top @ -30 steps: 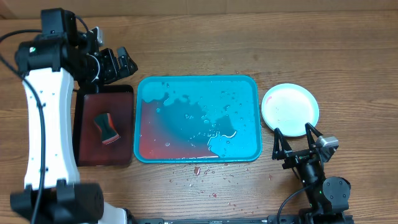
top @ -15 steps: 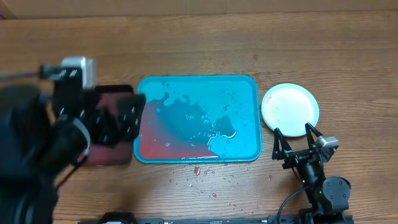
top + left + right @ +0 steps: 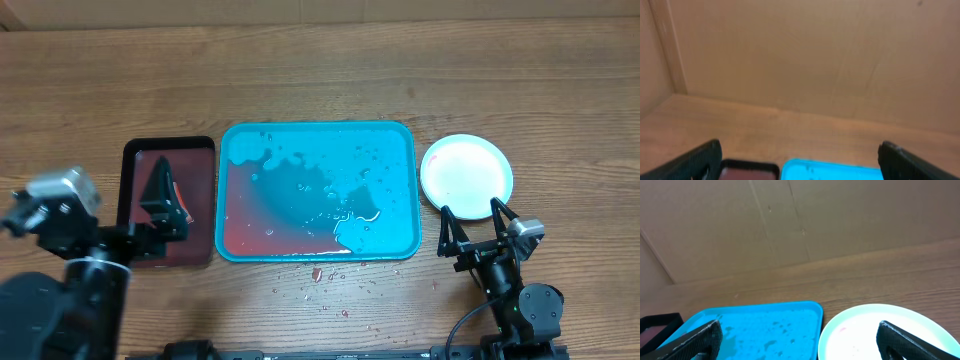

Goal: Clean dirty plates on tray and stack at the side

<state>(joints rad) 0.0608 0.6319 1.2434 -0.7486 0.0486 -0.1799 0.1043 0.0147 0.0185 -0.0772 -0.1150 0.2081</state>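
Note:
The teal tray (image 3: pixel 317 135) lies mid-table, wet, with a red smear in its front-left corner and no plates on it. A white plate (image 3: pixel 466 170) with a faint red speck sits right of the tray, on what looks like a light blue plate whose rim shows around it. The yellow-green plate is not in view. My right gripper (image 3: pixel 471 212) is open and empty just in front of the plate; its wrist view shows the plate (image 3: pixel 865 330) and tray (image 3: pixel 760 330). My left gripper (image 3: pixel 165 205) is open and empty at the front left, over the maroon tray (image 3: pixel 140 150).
The maroon black-rimmed tray also shows in the left wrist view (image 3: pixel 750 171), beside the teal tray (image 3: pixel 830 171). The left gripper (image 3: pixel 799 147) partly covers its contents from above. Red drops and water spots (image 3: pixel 320 275) lie on the wood in front of the teal tray.
My left arm has swung from the back left, across the maroon tray, to the front-left corner. The sponge seen on that tray is now partly hidden. The right arm has not moved.

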